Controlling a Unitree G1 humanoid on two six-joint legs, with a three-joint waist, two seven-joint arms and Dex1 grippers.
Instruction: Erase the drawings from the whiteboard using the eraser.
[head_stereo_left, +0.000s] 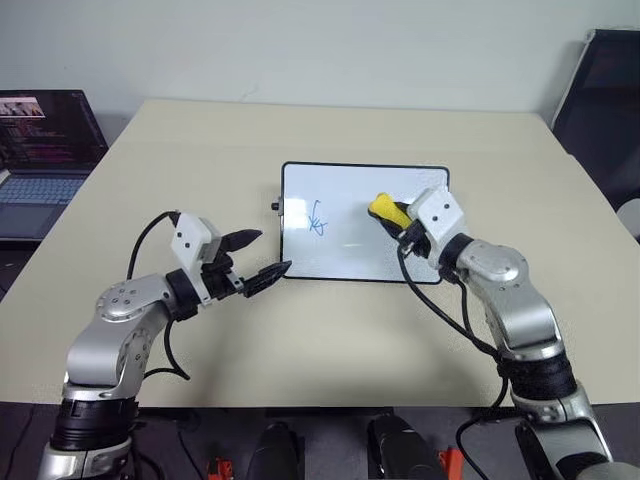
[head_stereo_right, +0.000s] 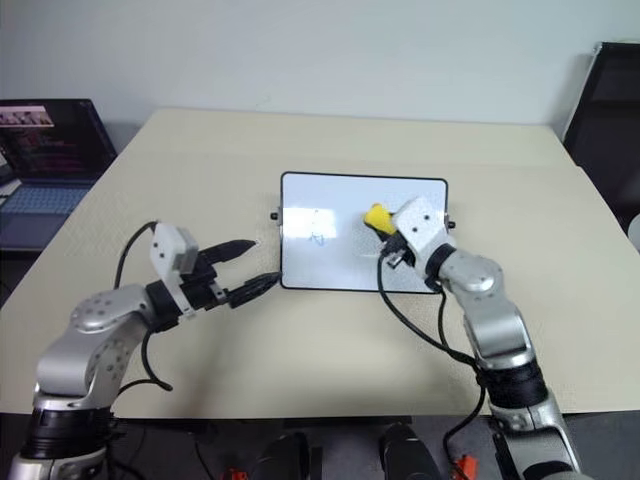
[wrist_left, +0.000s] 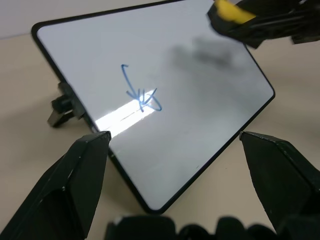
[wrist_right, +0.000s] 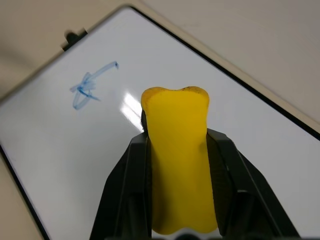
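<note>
The whiteboard (head_stereo_left: 345, 235) lies flat in the middle of the beige table. One blue drawing (head_stereo_left: 318, 220) sits on its left half; it shows too in the wrist views (wrist_left: 141, 95) (wrist_right: 86, 89). My right gripper (head_stereo_left: 398, 222) hovers over the board's right half, shut on the yellow eraser (head_stereo_left: 388, 210) (wrist_right: 179, 165), to the right of the scribble and above the surface. My left gripper (head_stereo_left: 258, 256) is open just off the board's left edge, its fingertips (wrist_left: 90, 150) on either side of the board's near left corner.
An open laptop (head_stereo_left: 45, 150) stands at the table's far left edge. A dark chair (head_stereo_left: 605, 100) is at the far right. Black knobs (head_stereo_left: 276, 206) stick out at the board's sides. Bare tabletop (head_stereo_left: 330, 330) lies in front of the board.
</note>
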